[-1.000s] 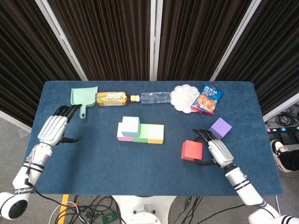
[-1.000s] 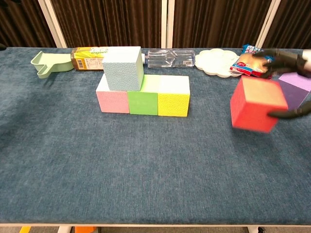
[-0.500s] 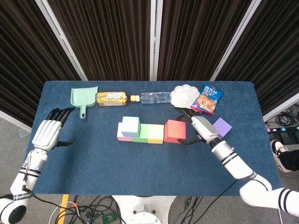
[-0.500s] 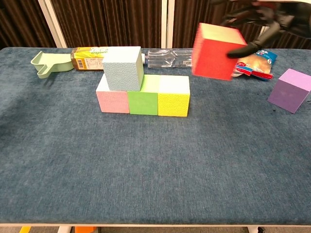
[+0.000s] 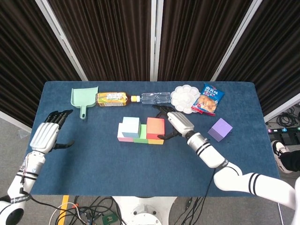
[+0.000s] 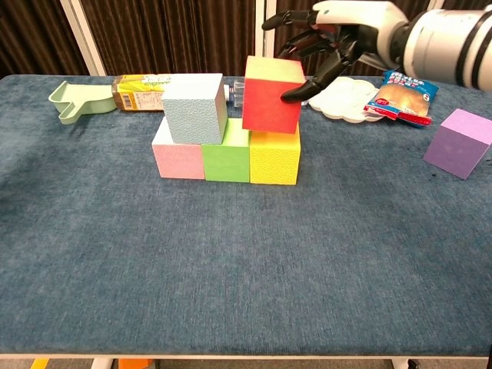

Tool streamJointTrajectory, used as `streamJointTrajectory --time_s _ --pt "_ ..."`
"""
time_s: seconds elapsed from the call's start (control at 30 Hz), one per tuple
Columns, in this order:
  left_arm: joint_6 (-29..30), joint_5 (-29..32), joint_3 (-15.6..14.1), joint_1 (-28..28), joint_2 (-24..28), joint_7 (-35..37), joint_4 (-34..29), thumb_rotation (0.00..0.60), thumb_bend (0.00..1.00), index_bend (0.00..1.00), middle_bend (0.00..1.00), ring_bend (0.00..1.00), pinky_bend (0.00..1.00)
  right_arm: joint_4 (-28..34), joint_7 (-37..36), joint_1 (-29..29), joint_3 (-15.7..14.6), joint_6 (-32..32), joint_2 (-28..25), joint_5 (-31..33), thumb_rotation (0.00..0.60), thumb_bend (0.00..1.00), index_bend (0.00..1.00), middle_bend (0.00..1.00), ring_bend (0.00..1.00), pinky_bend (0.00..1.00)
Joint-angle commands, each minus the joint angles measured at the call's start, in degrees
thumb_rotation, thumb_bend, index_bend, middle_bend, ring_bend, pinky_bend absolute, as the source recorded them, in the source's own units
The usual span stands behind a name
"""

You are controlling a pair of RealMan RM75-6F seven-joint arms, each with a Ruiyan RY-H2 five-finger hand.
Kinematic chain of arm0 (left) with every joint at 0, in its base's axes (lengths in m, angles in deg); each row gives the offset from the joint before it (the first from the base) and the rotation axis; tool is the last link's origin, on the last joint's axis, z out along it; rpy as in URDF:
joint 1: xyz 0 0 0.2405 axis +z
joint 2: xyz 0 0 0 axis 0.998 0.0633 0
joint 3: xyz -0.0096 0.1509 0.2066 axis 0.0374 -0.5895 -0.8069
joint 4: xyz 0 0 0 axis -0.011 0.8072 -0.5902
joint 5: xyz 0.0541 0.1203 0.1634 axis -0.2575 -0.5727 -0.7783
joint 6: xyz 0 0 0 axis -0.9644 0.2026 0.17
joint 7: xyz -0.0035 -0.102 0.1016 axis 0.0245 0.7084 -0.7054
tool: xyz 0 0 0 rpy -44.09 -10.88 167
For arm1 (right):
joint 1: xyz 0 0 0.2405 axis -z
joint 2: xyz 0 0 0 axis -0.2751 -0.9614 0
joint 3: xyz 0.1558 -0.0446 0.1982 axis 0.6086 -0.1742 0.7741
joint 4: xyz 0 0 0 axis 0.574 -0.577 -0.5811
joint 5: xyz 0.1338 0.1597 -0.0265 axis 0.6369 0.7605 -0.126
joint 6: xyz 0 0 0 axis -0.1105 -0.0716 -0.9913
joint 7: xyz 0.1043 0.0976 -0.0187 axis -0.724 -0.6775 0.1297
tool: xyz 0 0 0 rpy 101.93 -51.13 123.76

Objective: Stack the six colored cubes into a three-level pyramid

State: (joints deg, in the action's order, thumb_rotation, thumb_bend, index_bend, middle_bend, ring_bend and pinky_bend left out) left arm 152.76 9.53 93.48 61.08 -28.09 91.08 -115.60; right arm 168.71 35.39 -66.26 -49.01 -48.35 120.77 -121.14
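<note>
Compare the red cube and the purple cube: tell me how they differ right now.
The red cube sits up at the second level over the yellow cube with the right hand at it; the purple cube sits alone on the table, apart from the stack. The red cube is by the light blue cube; the purple has no neighbour. Both look alike in size.

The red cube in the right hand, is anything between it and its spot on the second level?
Nothing visible. The red cube sits just above the yellow cube, beside the light blue cube, with no object in between.
</note>
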Motion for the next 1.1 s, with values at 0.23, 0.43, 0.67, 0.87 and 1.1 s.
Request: streamJointTrajectory --time_s 0.23,0.43,0.67,0.87,1.1 --pt "4.03 -4.32 0.0 1.24 -2.52 -1.42 3.51 0.6 0.16 0.1 0.09 0.11 0.08 -2.67 2.34 -1.12 0.21 -1.62 4.64 3.15 0.6 0.16 0.0 0.38 0.0 0.0" --pt "4.16 -5.97 -0.91 1.87 -3.05 -1.51 4.23 0.6 0.16 0.1 0.09 0.11 0.08 -2.4 5.23 -1.22 0.43 -3.21 5.78 5.76 0.6 0.16 0.0 0.38 0.0 0.0" --pt "4.28 -6.9 -0.91 2.21 -3.03 -0.79 4.5 0.6 0.16 0.1 0.09 0.11 0.08 -2.47 7.49 -1.79 0.41 -3.3 6.94 7.81 0.6 0.16 0.0 0.38 0.0 0.0" --pt "5.12 -8.02 -1.05 2.68 -3.54 -1.49 5.3 0.6 0.16 0.1 0.09 0.11 0.08 -2.92 8.93 -2.24 0.37 -3.32 7.71 8.54 0.6 0.16 0.0 0.38 0.0 0.0" --pt "4.67 -8.26 -1.29 2.96 -3.65 -1.48 5.48 0.6 0.16 0.1 0.09 0.11 0.08 -3.83 10.59 -2.76 0.31 -3.5 8.58 9.06 0.6 0.16 0.0 0.37 0.0 0.0"
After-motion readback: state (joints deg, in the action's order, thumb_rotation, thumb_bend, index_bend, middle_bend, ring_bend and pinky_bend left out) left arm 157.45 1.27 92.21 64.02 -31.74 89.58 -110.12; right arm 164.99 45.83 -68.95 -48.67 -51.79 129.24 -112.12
